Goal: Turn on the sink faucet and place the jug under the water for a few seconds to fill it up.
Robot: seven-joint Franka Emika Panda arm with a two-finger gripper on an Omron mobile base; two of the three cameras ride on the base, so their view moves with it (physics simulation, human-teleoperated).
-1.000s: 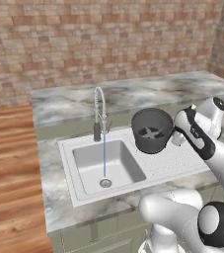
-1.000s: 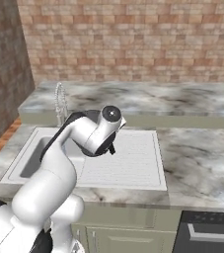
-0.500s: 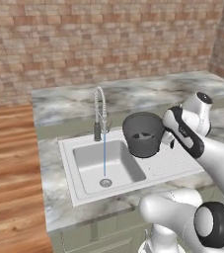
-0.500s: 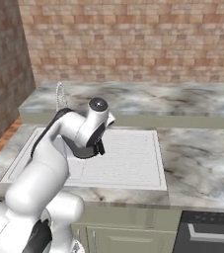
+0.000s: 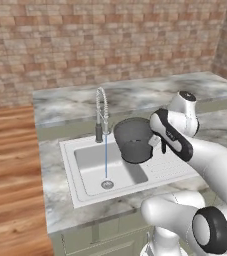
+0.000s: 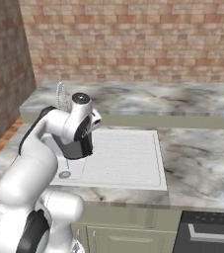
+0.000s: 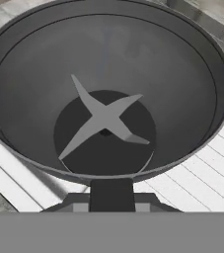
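The sink faucet point(image 5: 101, 107) arches over the sink point(image 5: 85, 155), and the water point(image 5: 105, 159) falls as a thin blue line to the drain point(image 5: 107, 184). My gripper point(image 5: 153, 141) is shut on the handle of the dark grey jug point(image 5: 133, 140) and holds it in the air, tilted, over the basin's right edge, just right of the stream. In the hand view the jug point(image 7: 108, 74) gapes wide, with a grey cross-shaped blade point(image 7: 103, 121) at its bottom and a dark handle at its near rim. In the right base view the jug point(image 6: 76, 148) hangs under my hand beside the faucet point(image 6: 61, 94).
The ribbed draining board point(image 6: 121, 158) lies right of the basin. A marble counter point(image 5: 135, 97) runs along the brick wall point(image 5: 110, 40) behind the sink. A dark oven front point(image 6: 209, 237) sits below the counter at the right. Wooden floor point(image 5: 10, 175) lies to the left.
My arm has carried the jug left, from above the draining board to the basin's right edge, close to the running stream. The water keeps flowing.
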